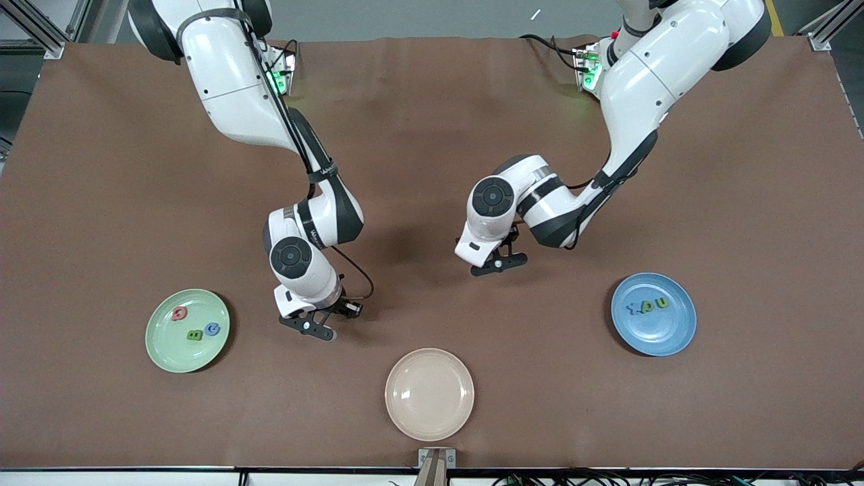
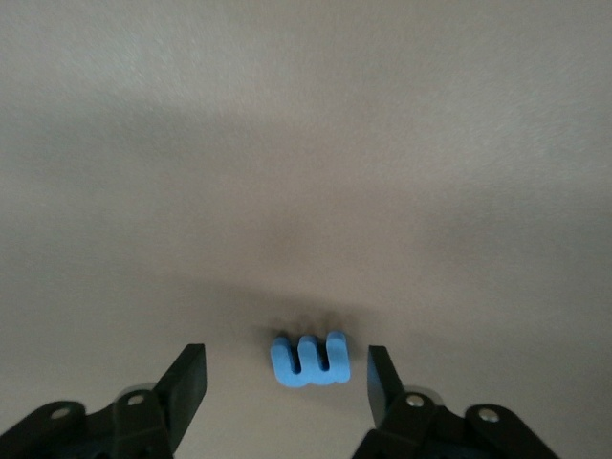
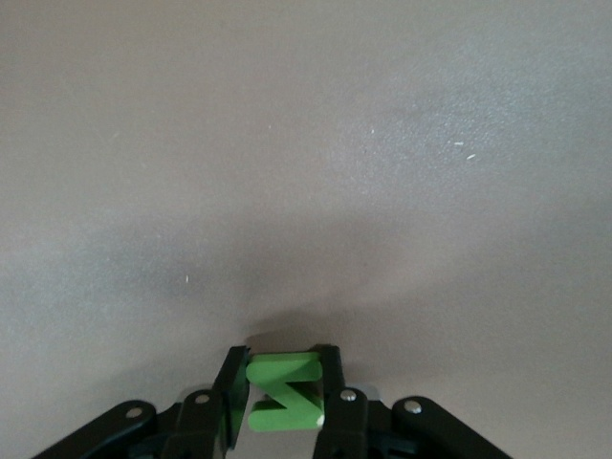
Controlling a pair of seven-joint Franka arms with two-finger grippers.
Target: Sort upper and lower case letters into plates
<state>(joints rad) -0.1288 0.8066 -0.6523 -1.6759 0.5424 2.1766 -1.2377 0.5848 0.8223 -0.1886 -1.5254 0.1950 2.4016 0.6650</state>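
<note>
Six letters are plated; a green letter (image 3: pixel 284 394) is clamped by the right tool (image 3: pixel 282 397), a blue letter (image 2: pixel 309 360) straddled by the open left tool (image 2: pixel 287 382).

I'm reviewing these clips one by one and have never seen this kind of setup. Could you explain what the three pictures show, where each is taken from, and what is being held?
Two white robot arms stand at a brown table. The big picture looks down from a high camera facing them. The other two come from cameras on the arms' wrists, looking past the fingers.

On the table lie three plates: a mint green plate with three small toy letters, a blue plate with three more, and a beige plate, nearest the camera, with none.

The right gripper is closed on a green letter, between the green and beige plates. The left gripper is open, with a blue letter lying on the table between its fingers, not yet gripped.

The job seems to be sorting letters onto the green and blue plates.
</note>
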